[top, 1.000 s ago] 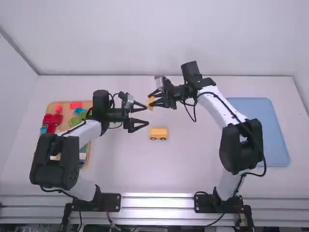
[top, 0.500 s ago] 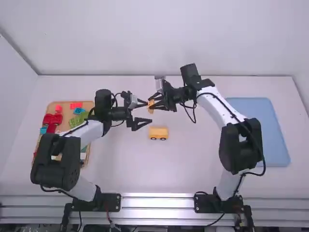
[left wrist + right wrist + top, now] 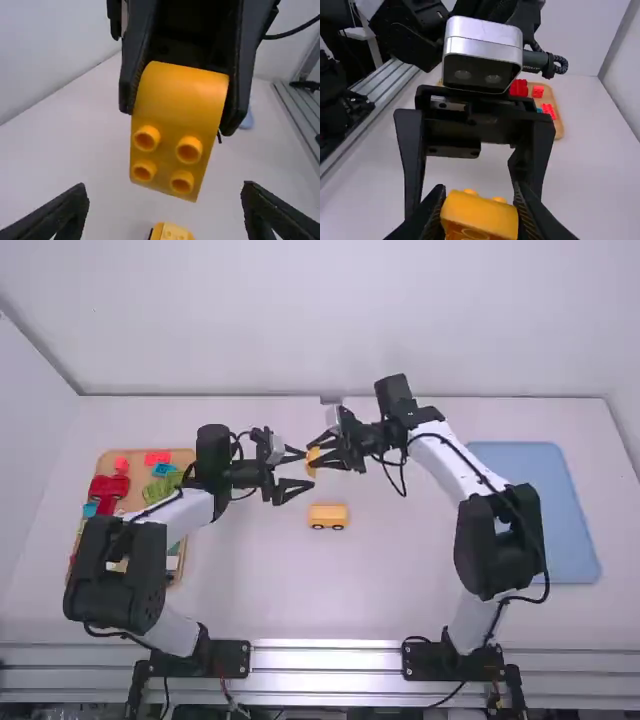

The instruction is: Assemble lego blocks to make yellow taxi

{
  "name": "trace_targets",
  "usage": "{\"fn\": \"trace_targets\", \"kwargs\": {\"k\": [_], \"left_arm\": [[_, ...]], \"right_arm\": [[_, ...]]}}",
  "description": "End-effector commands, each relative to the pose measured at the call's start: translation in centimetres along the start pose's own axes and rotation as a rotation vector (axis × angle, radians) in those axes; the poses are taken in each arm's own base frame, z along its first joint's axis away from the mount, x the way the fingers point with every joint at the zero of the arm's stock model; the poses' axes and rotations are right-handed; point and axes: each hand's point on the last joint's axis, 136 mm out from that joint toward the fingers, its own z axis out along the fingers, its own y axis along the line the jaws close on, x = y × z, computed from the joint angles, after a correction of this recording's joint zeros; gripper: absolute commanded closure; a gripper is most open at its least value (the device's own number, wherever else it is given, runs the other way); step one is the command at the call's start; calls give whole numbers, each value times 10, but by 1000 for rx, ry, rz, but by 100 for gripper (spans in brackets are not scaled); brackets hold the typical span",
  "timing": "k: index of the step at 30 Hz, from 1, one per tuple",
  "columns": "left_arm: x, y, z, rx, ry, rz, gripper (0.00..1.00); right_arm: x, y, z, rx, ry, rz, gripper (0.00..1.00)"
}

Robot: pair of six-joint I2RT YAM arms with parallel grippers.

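Observation:
Above the middle of the table, my right gripper (image 3: 328, 452) holds a yellow-orange block (image 3: 312, 461). In the left wrist view that curved block (image 3: 180, 105) shows several studs; in the right wrist view the block (image 3: 479, 214) is pinched by my right gripper (image 3: 479, 220). My left gripper (image 3: 300, 472) stands open facing it; in its wrist view, my left gripper (image 3: 165, 210) has widely parted fingers with the block beyond them, apparently untouched. The yellow car base (image 3: 328, 516) with dark wheels rests on the table below; its corner (image 3: 171, 232) shows in the left wrist view.
At the left, a wooden tray (image 3: 187, 455) carries red, green and blue blocks, partly behind the left arm. A blue tray (image 3: 560, 510) lies at the right, beside the right arm. Both grippers are close together above the table's middle.
My left gripper has moved a little up the picture, closer to the held block. My right gripper has shifted only slightly, still holding it. The car base has stayed put.

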Motion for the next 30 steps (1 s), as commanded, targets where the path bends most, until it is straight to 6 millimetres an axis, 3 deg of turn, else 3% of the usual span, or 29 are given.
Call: {"fn": "trace_targets", "kwargs": {"k": [1,7,17,30], "left_arm": [[-5,3,-1,-5,-8,29,19],[-12,0,-1,15,-30,62,20],[-15,-3,-1,37,-41,76,35],[-19,-16,-2,111,-66,140,38]], "right_arm": [[0,5,2,-24,-30,17,100],[0,9,5,-36,-27,16,100],[0,9,5,-36,-28,17,100],[0,13,9,-50,-24,24,100]]}}
